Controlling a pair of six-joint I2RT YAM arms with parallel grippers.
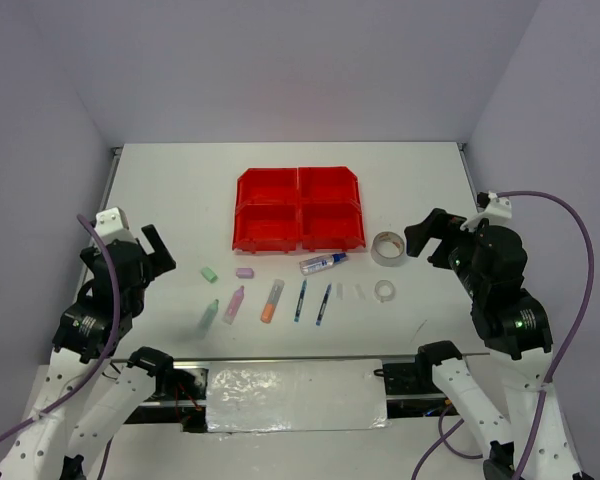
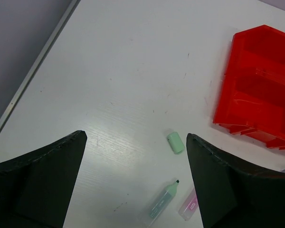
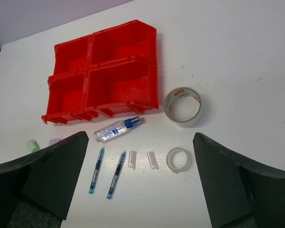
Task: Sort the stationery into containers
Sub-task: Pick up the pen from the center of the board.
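While the bins (image 1: 300, 210) sit on the desk (image 1: 180, 190), erasers (image 1: 209, 273), highlighters (image 1: 234, 304) and pens (image 1: 300, 299) lie loose just before them, glue (image 1: 323, 263) beside their near rim, tapes (image 1: 388, 248) to the right. Both arms (image 1: 105, 300) hang raised at either side, left tool (image 1: 156, 248) and right tool (image 1: 423, 238) spread wide, gripping nothing.

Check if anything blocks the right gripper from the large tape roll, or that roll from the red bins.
Nothing visible does. Only bare table lies between the open right gripper and the large tape roll, and between the roll and the red bins.
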